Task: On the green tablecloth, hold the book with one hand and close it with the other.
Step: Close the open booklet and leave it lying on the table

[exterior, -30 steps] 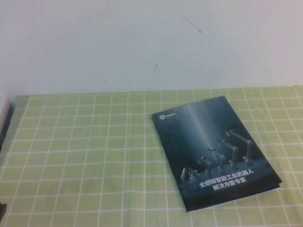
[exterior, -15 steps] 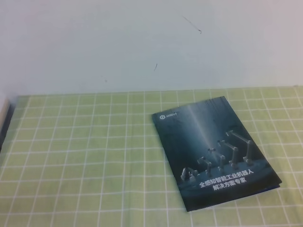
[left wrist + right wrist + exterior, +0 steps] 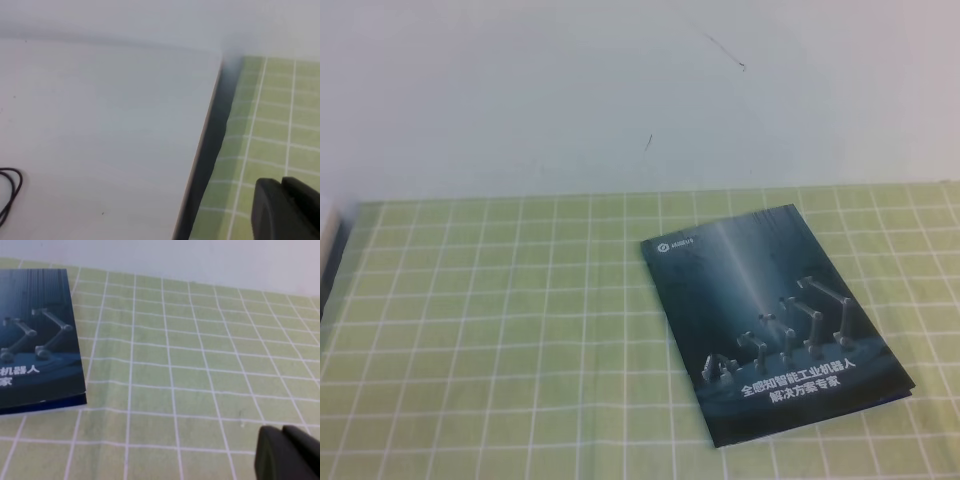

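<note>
Well to the left of the right pincer [image 3: 287, 452], the book [image 3: 775, 322] lies shut and flat, cover up, on the green tablecloth [image 3: 500, 330], as it did a second ago; only a dark shape at the lower left edge of the high view has gone. Far from the left pincer [image 3: 287, 210], which sits by the bare worktop [image 3: 100, 140], the book is untouched. Both pincers hold nothing, their opening unclear, so the task looks finished.

Only corners of the robot show: the left gripper [image 3: 287, 210] appears as a matte black, rounded blocky shape with a vertical seam, and the right gripper [image 3: 289, 454] looks the same, plain and unmarked
</note>
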Available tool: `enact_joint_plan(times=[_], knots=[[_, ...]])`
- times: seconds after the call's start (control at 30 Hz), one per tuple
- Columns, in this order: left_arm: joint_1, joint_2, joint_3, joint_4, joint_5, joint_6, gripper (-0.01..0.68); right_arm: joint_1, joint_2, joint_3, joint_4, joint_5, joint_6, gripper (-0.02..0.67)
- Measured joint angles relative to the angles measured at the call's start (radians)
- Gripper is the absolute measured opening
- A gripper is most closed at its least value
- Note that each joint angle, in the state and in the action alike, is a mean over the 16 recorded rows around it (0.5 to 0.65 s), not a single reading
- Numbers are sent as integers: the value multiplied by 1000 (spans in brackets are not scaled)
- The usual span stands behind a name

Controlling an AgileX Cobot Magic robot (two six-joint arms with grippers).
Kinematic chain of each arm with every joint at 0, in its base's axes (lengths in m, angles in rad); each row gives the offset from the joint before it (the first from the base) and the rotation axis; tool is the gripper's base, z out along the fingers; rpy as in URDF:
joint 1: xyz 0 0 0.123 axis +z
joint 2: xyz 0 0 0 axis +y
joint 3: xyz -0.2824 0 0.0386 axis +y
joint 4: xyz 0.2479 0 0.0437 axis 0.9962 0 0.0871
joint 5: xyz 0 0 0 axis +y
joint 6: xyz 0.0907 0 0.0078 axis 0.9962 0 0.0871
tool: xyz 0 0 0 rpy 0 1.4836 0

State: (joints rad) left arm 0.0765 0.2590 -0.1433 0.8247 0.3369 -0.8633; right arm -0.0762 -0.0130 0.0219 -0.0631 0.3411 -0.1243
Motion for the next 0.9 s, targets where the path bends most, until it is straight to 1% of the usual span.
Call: enact_joint_plan(times=[0.27, 0.47, 0.6, 0.73, 0.9], knots=[[37, -126, 51, -55, -61, -31, -3, 0, 0, 0, 0, 1, 0, -4], [38, -202, 112, -71, -62, -35, -3, 0, 0, 0, 0, 2, 1, -4], [32, -227, 142, -118, -42, -18, -3, 0, 0, 0, 0, 2, 1, -4], [15, -240, 159, -213, -23, 79, -3, 0, 0, 0, 0, 2, 1, -4], [-29, -252, 163, -400, -1, 319, -3, 0, 0, 0, 0, 2, 2, -4]])
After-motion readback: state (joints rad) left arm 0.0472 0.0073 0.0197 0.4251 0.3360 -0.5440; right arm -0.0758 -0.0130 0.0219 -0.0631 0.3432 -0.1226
